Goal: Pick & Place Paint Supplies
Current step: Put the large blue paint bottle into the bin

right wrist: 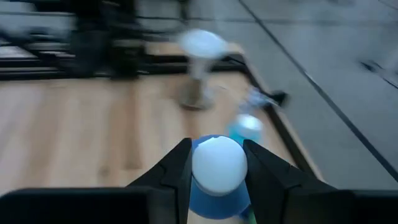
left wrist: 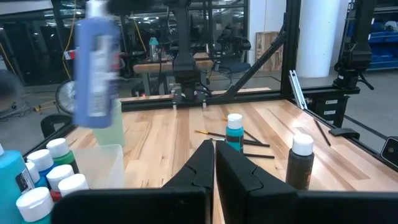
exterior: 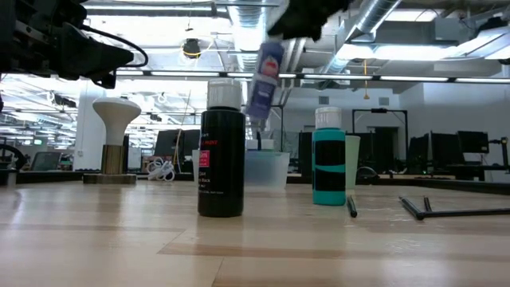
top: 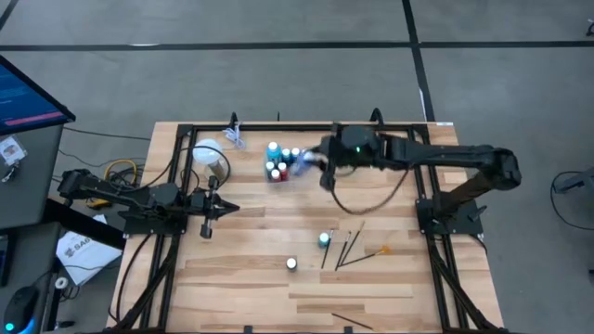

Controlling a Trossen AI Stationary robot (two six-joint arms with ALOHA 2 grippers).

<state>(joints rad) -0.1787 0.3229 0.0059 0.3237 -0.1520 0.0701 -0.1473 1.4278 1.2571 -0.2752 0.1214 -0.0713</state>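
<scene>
My right gripper point(top: 314, 160) hangs high over the table's far middle, shut on a blue white-capped paint bottle point(exterior: 265, 73). The bottle is in the air above the clear tray point(top: 278, 163), which holds several more bottles point(left wrist: 43, 180). A teal bottle point(top: 324, 239) and a dark bottle point(top: 291, 264) stand upright on the wood nearer the front. Thin dark brushes point(top: 345, 249), one orange-tipped point(top: 381, 250), lie flat beside them. My left gripper point(left wrist: 214, 163) waits shut at the table's left, level and holding nothing. My right gripper pinches the blue bottle at its top end, a finger point(right wrist: 176, 171) on each side of the white cap point(right wrist: 219, 163). The fingers slant down from the table's right side. The bottle point(left wrist: 96, 71) hangs tilted below them, lifted clear of the tray and table.
A translucent green cup point(left wrist: 112, 127) stands by the tray. A white mushroom-shaped stand point(top: 209, 153) sits at the far left. A black frame point(top: 186, 130) borders the tabletop. One more brush point(top: 353, 322) lies near the front edge. Bare wood point(top: 251, 278) spreads across the front left.
</scene>
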